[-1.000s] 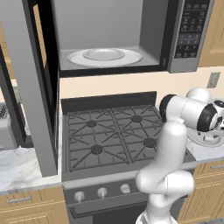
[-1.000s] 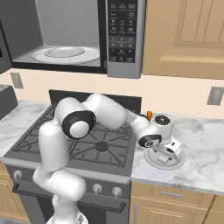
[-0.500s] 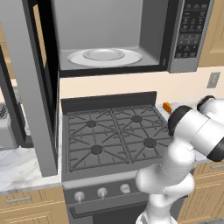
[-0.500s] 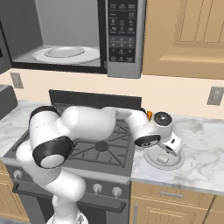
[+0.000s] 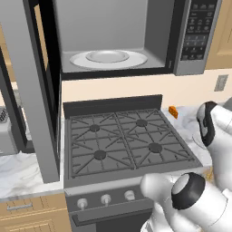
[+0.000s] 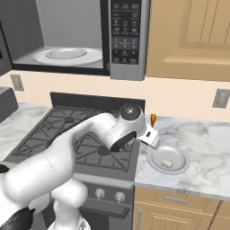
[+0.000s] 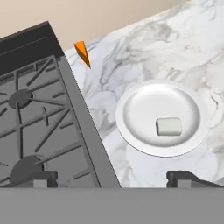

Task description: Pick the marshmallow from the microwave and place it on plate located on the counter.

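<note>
The marshmallow (image 7: 169, 126), a small off-white block, lies on the white plate (image 7: 140, 109) on the marbled counter (image 7: 175, 52). From the right base view the marshmallow (image 6: 167, 163) rests in the plate (image 6: 178, 155), just right of the stove. My gripper (image 6: 152, 136) hovers up and to the left of the plate, over the stove's edge. In the hand view the gripper (image 7: 111, 179) is open, fingertips (image 7: 43, 178) wide apart with nothing between them. The microwave (image 6: 126, 36) hangs above the stove with its door open.
A black gas stove (image 6: 58, 130) sits left of the plate. A small orange object (image 7: 82, 52) stands on the counter by the back wall. Inside the microwave (image 5: 195, 36) lies a pale glass turntable (image 5: 108, 58). Its open door (image 5: 36, 90) juts out at the left.
The hand has pulled up and left, away from over the plate toward the stove edge. The marshmallow stays on the plate. The arm's elbow has swung low toward the base.
</note>
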### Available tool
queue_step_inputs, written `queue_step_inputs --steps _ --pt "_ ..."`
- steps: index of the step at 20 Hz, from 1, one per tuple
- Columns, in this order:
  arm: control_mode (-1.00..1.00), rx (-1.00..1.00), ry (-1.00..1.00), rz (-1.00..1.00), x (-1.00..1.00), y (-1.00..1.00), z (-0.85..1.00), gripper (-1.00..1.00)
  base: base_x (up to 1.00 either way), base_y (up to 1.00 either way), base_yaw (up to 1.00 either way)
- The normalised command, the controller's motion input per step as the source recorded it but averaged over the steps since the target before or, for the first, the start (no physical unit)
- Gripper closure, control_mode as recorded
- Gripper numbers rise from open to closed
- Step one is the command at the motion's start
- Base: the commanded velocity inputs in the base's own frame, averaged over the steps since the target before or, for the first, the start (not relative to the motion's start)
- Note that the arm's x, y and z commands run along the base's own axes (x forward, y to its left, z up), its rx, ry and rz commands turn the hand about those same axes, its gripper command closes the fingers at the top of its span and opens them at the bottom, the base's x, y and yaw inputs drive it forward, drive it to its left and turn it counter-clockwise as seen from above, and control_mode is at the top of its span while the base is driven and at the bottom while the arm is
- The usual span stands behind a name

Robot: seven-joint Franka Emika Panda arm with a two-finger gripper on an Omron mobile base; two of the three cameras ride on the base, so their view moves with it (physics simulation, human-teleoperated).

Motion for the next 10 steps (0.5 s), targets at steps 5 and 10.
queue_step_inputs --steps 5,10 --pt "-1.00 -0.13 -0.01 0.17 -0.66 1.00 0.99 -1.00 0.00 0.00 0.00" --pt "-1.00 -0.14 0.00 0.22 -0.50 1.00 0.77 -1.00 0.00 0.00 0.00"
